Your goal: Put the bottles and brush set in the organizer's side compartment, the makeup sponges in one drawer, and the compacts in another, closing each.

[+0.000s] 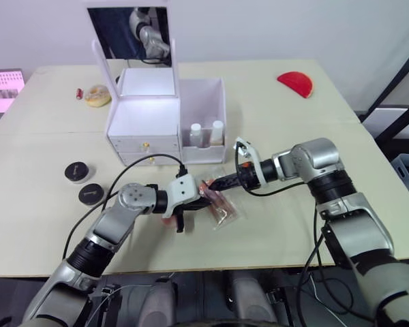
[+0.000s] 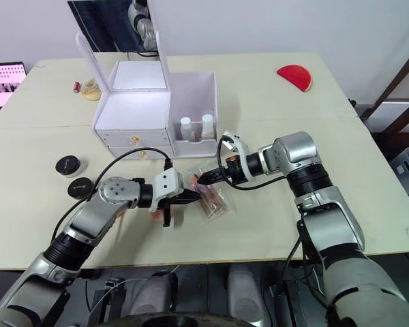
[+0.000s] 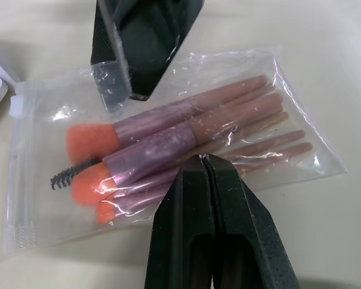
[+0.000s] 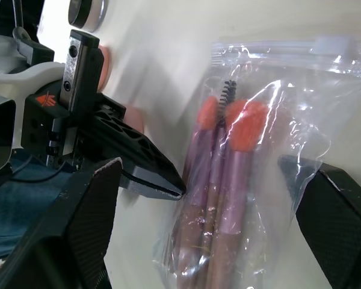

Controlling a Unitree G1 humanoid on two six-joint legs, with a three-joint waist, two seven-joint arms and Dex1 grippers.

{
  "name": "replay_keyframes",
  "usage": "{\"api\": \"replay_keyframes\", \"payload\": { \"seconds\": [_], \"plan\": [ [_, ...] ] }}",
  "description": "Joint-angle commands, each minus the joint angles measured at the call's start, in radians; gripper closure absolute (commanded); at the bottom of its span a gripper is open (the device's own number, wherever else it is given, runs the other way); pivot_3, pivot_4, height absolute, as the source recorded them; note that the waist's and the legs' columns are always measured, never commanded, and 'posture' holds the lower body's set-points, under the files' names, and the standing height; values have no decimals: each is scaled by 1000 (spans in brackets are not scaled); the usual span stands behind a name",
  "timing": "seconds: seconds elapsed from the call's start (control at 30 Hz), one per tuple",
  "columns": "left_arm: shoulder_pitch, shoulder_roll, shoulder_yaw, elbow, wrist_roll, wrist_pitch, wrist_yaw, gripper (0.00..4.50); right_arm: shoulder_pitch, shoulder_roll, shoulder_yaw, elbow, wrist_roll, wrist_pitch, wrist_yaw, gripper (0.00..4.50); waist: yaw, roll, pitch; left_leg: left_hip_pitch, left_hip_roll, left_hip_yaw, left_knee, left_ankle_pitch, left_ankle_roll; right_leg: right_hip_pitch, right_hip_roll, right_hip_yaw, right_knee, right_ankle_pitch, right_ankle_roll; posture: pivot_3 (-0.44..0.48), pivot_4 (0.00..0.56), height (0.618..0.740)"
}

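The bagged brush set [image 3: 186,144] lies on the table [image 1: 313,136] before the organizer [image 1: 165,122]. Left gripper [image 3: 207,165] is closed against its edge; right gripper [image 4: 204,198] straddles it, spread wide. Risk — slick plastic slips or 2 grippers collide.

Both arms are clad in silver-grey shells with black ribbed joint sections. White wrist housings are followed by black claws: the left claw [image 1: 203,197], the right claw [image 1: 212,184]. Black cables are looped beside each forearm.
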Motion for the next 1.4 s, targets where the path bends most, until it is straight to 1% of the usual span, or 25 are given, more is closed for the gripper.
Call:
{"api": "replay_keyframes", "payload": {
  "seconds": [0.03, 0.1, 0.17, 0.2, 0.37, 0.5, 0.6, 0.83, 0.87, 0.9, 0.93, 0.97, 1.03, 1.17, 1.27, 1.4],
  "plan": [
    [7, 9, 2, 5, 11, 1, -3, 4500, 1, 11, 40, 16, -23, -7, 10, 2022, 0, 0, 0, 0, 0, 0, 0, 0, 0, 0, 0, 0, 0, 0, 0, 0, 150, 739],
    [8, 10, 4, 5, 11, 1, -2, 4500, 3, 8, 49, 16, -32, -17, 20, 2995, 1, 0, 0, 0, 0, 0, 0, 0, 0, 0, 0, 0, 0, 0, 1, 0, 150, 739],
    [8, 11, 4, 6, 11, 1, -3, 4500, 1, 10, 47, 21, -34, -22, 23, 4133, 1, 1, 0, -1, 0, 0, 0, 0, 0, 0, 0, 0, 0, 0, 1, 0, 150, 739],
    [7, 11, 5, 8, 11, 0, -3, 4500, -2, 13, 43, 28, -35, -25, 22, 4405, 1, 1, 0, -1, 0, 0, 0, 0, 0, 0, 0, 0, 0, 0, 1, 0, 150, 739],
    [4, 12, 7, 15, 12, -6, -3, 4500, -27, 17, 8, 52, -34, -27, 25, 4405, 1, 1, 0, -1, 0, 0, 0, 0, 0, 0, 0, 0, 0, 0, 1, 0, 150, 739],
    [-5, 11, 29, 24, 3, -16, 4, 4500, -50, 2, -32, 57, -26, -27, 25, 4405, 1, 1, 0, -1, 0, 0, 0, 0, 0, 0, 0, 0, 0, 0, 1, 0, 150, 739],
    [-15, 7, 63, 13, -34, 0, -1, 3777, -60, -12, -62, 54, -21, -20, 23, 4500, 1, 1, 0, -1, 0, 0, 0, 0, 0, 0, 0, 0, 0, 0, 1, 0, 150, 739],
    [9, 73, 168, -139, -143, 84, -35, 361, -31, -67, -147, -51, 20, 44, 3, 4500, 1, 1, 1, -3, 0, -1, -1, 0, 0, -2, 0, 0, -1, -1, 2, 0, 150, 739],
    [15, 83, 183, -161, -160, 97, -37, 58, -23, -74, -156, -70, 26, 50, -1, 4500, 1, 1, 1, -3, 0, -1, -1, 0, 0, -2, 0, 0, -1, -1, 2, 0, 150, 739],
    [22, 92, 198, -184, -178, 114, -38, 58, -16, -79, -165, -90, 34, 59, -6, 4500, 1, 1, 1, -3, 0, -1, -1, 0, 0, -2, 0, 0, -1, -1, 2, 0, 150, 739],
    [36, 108, 236, -226, -221, 150, -39, 58, -4, -88, -181, -129, 45, 66, -13, 4500, 1, 1, 1, -3, 0, -1, -1, 0, 0, -2, 0, 0, -1, -1, 2, 0, 150, 739],
    [64, 136, 319, -295, -308, 219, -38, 58, 10, -104, -215, -196, 70, 83, -16, 4500, 0, 1, 1, -3, 0, -1, -1, 0, 0, -2, 0, 0, -1, -1, 2, 0, 150, 739],
    [113, 189, 438, -389, -423, 318, -35, 58, 31, -127, -263, -302, 109, 103, -24, 4500, -2, 1, 2, -4, 0, -1, -2, 0, 0, -4, 0, 0, -1, -1, 3, 0, 150, 739],
    [199, 259, 574, -474, -522, 411, -1, 58, 51, -138, -339, -434, 184, 116, -31, 4500, -1, 1, 2, -3, 0, -1, -2, 0, 0, -4, 0, 0, -1, -2, 2, 0, 150, 739],
    [258, 269, 671, -519, -576, 448, 57, 58, 54, -126, -403, -514, 241, 85, -35, 4500, 1, 1, 2, -3, 0, -1, -2, 0, 0, -3, 0, 0, -1, -4, 1, 0, 150, 739],
    [307, 251, 761, -597, -650, 494, 162, 58, 32, -66, -486, -543, 261, -39, -100, 4500, 4, 0, 2, -3, 0, -1, -1, 0, 0, -3, 0, 0, -1, -4, 0, 0, 150, 739]
  ]
}}
